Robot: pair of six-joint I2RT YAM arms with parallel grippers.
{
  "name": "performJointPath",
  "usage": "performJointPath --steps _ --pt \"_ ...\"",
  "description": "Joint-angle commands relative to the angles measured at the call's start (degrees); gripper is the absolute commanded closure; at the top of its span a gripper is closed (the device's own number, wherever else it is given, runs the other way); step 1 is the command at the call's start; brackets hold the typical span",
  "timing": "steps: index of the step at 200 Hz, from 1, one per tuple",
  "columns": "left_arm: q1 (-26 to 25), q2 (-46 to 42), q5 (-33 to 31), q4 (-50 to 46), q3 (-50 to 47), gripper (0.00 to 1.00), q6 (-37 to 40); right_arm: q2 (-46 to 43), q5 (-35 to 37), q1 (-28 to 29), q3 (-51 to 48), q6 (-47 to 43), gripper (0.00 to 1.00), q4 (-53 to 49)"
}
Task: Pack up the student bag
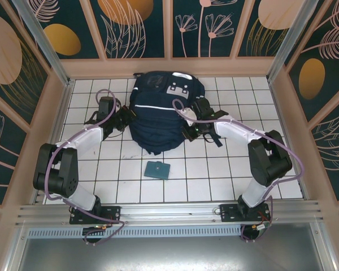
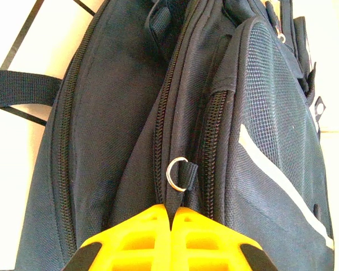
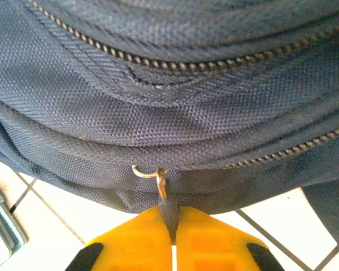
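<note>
Lying mid-frame on the tiled table (image 1: 226,169), student bag (image 1: 158,113), left gripper (image 2: 171,217) clamped on its seam at bottom centre, right gripper (image 3: 170,217) pinching a zipper pull (image 3: 163,191) at bottom centre.

Left arm (image 1: 57,169): elbow folded back at the near left, forearm reaching forward and inward. Left hand (image 1: 123,117) at the end of it, its yellow fingers (image 2: 141,237) pressed together, tips meeting with no gap. Right arm (image 1: 268,161): mirrored pose, elbow out at the right, forearm angled inward. Right hand (image 1: 192,129) is closed, with a dark pull tab (image 3: 169,208) pinched between its fingertips.
</note>
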Motion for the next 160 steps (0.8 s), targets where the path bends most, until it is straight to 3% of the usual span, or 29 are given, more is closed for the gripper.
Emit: performJointPath --steps 1,67,160 --pt "0.52 -0.81 -3.75 0.21 1.74 1.00 2.39 -2.97 8.05 -2.12 -0.80 1.96 0.98 1.11" --pt "1.93 -3.39 -5.42 -1.71 -0.75 1.00 5.22 -4.66 11.60 -8.63 1.17 4.31 1.00 4.70" --pt "2.19 -5.27 -3.29 -2.26 -3.31 1.00 9.75 11.19 13.31 -10.19 19.79 8.71 1.00 2.53"
